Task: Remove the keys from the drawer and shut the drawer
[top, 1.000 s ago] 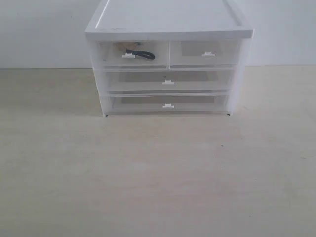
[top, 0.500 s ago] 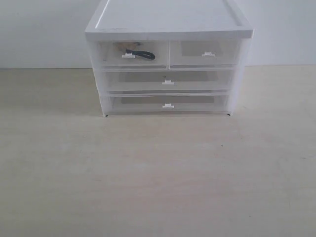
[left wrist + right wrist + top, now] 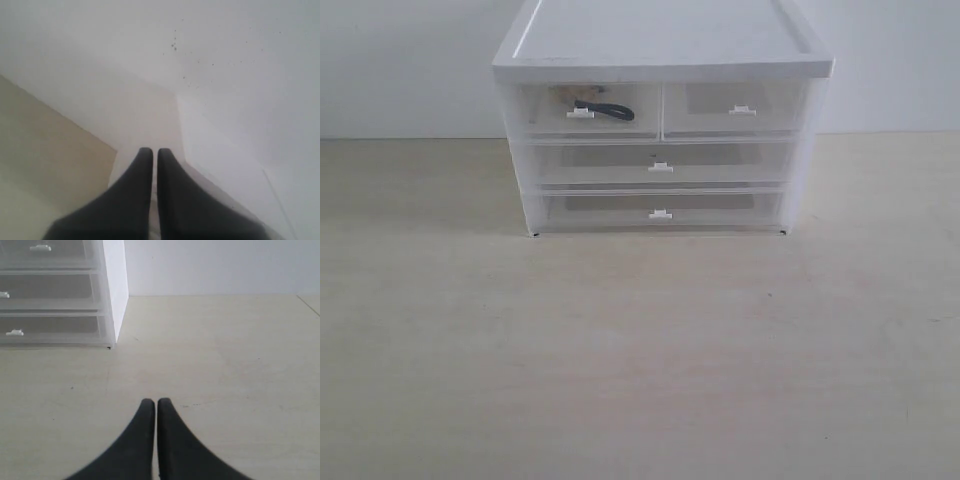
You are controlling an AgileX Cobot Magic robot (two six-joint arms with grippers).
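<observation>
The drawer (image 3: 585,108), translucent white with a small tab handle, sits pushed in at the top left of the white drawer unit (image 3: 660,60). Through its front I see the black strap of the keys (image 3: 607,108); the rings and charms are blurred. Neither gripper shows in the exterior view. My left gripper (image 3: 155,151) is shut with nothing between its black fingers, facing a white wall and a strip of table. Shut and empty too, my right gripper (image 3: 156,402) hovers over the table, in front of the unit's right corner (image 3: 116,290).
The matching right-hand drawer (image 3: 735,108) and two full-width drawers (image 3: 660,163) (image 3: 660,210) are all pushed in. The pale wooden table (image 3: 640,350) stretches in front of the unit. A white wall (image 3: 400,60) stands behind it.
</observation>
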